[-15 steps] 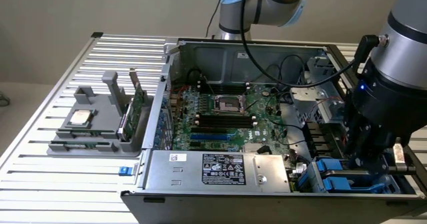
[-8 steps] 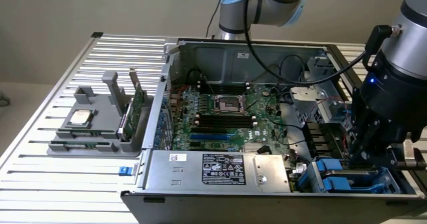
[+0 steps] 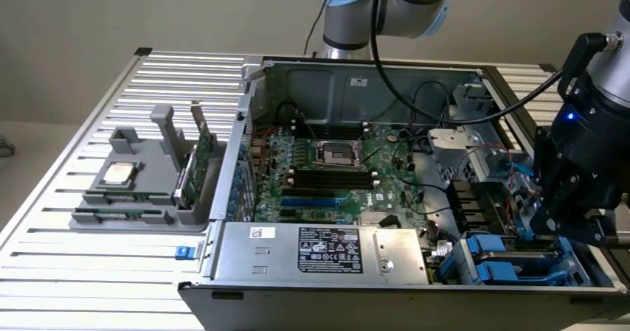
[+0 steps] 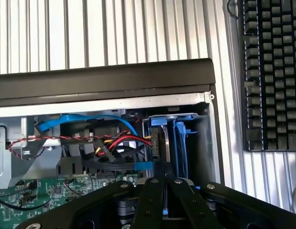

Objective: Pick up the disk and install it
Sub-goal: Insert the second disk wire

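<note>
A: Start at the pincer (image 3: 551, 231). How does it stand?

B: Its fingers are drawn fully together, down inside the open computer case (image 3: 295, 290), at the corner with the blue drive bays. Whether they clamp anything I cannot tell; its own black linkage hides the tips in the wrist view.

A: And the disk?

B: The disk (image 3: 517, 261) sits just below and beside the pincer, standing on edge in the bay, its blue carrier bracket showing around it. In the wrist view the blue bracket (image 4: 179, 143) rises directly ahead of the pincer, inside the corner of the case.

A: What else lies close by?

B: Next to that bay, a bundle of red, yellow and black wires (image 4: 114, 143) and a blue flat cable (image 4: 81, 121). A little farther, the green motherboard (image 3: 335, 176) with its processor socket, and the silver power supply box (image 3: 320, 250) with a white label.

A: Farther out?

B: Beyond the case wall, across the ribbed metal worktop (image 3: 108, 272), a grey fixture (image 3: 147, 191) holds a small silver chip (image 3: 119, 172) and an upright green circuit card (image 3: 202, 169). On the other side, a black keyboard (image 4: 272, 71) rests on the worktop.
</note>
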Controlling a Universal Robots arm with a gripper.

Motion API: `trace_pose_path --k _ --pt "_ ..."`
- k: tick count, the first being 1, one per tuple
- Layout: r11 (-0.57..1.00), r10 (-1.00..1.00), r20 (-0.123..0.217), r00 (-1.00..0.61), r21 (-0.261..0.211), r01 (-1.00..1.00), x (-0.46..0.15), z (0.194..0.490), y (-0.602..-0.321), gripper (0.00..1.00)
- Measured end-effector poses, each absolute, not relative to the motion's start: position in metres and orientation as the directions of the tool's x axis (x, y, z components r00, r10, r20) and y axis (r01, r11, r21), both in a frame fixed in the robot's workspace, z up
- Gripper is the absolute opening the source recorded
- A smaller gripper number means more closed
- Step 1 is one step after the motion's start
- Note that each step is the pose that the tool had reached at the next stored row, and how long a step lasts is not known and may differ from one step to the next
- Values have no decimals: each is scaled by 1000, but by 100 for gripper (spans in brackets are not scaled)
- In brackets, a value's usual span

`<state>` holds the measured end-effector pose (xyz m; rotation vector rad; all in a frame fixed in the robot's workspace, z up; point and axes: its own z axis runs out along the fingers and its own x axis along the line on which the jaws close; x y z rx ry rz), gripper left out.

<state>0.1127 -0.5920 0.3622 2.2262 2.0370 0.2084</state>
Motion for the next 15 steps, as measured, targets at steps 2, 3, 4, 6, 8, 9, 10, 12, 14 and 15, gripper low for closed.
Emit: trace_pose_path --k 2,3,4,6,8,9,10,12,14,15 --pt "-91 996 24 88 174 981 114 362 -592 11" --pt "-91 996 25 88 168 981 115 361 -592 11" --pt "-91 996 24 89 162 983 116 361 -592 11" --pt "-92 996 24 89 149 985 118 360 -592 11" --pt "-92 996 25 89 141 986 122 359 -592 11" --pt "-92 996 26 89 137 986 124 358 -592 11" --pt "-92 996 26 89 133 987 125 357 -592 11" --pt "-92 996 28 90 125 988 128 356 -592 11" --pt "-93 996 28 90 115 989 131 354 -592 11" --pt "-93 996 28 90 110 990 132 354 -592 11"
